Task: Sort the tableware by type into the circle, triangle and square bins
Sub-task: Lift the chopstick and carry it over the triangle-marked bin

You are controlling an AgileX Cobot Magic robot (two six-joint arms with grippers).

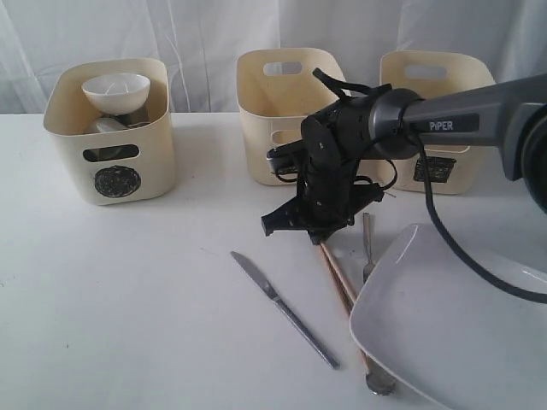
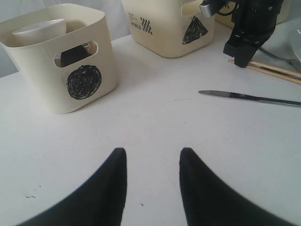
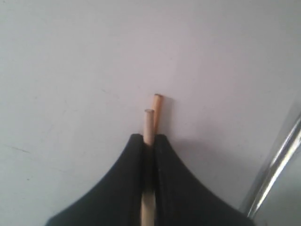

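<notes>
The right gripper (image 3: 149, 141) is pinching narrowly on one of the wooden chopsticks (image 3: 149, 123) lying on the white desk (image 1: 128, 299) beside the large white rectangular plate (image 1: 444, 333), so the next move is calling for a lift toward, probably, the cream triangle-marked bin (image 1: 282, 111), while the left gripper (image 2: 153, 160) is hovering wide and empty.

A staged robot test area, more lab than home: a plain white surface (image 1: 128, 299) backed by draped white cloth (image 1: 197, 34), three cream bins (image 1: 73, 154) with hand-scribbled black marks standing beyond the right end effector (image 1: 314, 232), whose grey arm (image 1: 461, 107) is lettered PiPER
</notes>
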